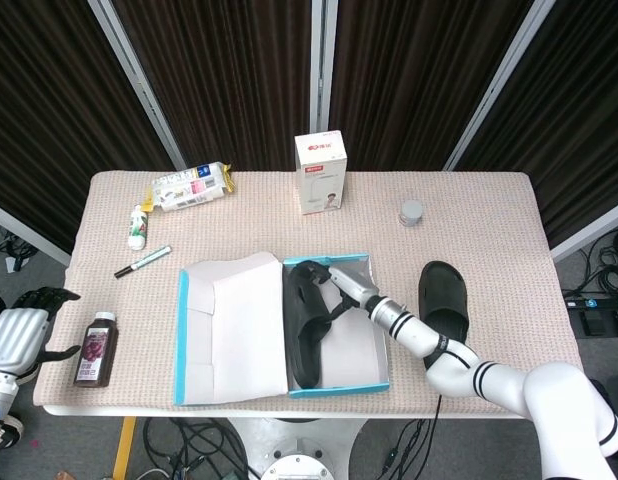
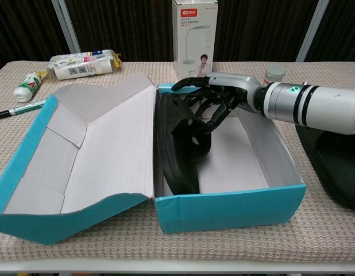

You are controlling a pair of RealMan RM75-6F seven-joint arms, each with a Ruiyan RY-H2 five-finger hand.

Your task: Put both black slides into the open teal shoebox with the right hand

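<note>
Right hand (image 2: 215, 98) grasping black slide (image 2: 180, 144) inside teal shoebox (image 2: 229, 210); second slide (image 1: 444, 298) outside.

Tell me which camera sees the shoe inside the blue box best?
The chest view: the slide is near the middle of the frame, standing on edge against the shoebox wall, the right robot hand on it. The head view shows it small from above.

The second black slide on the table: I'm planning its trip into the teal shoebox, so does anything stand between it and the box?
Nothing visible does. The second black slide lies on bare cloth right of the open teal shoebox; only the box's own right wall must be cleared. The right hand is inside the box at the first black slide.
</note>
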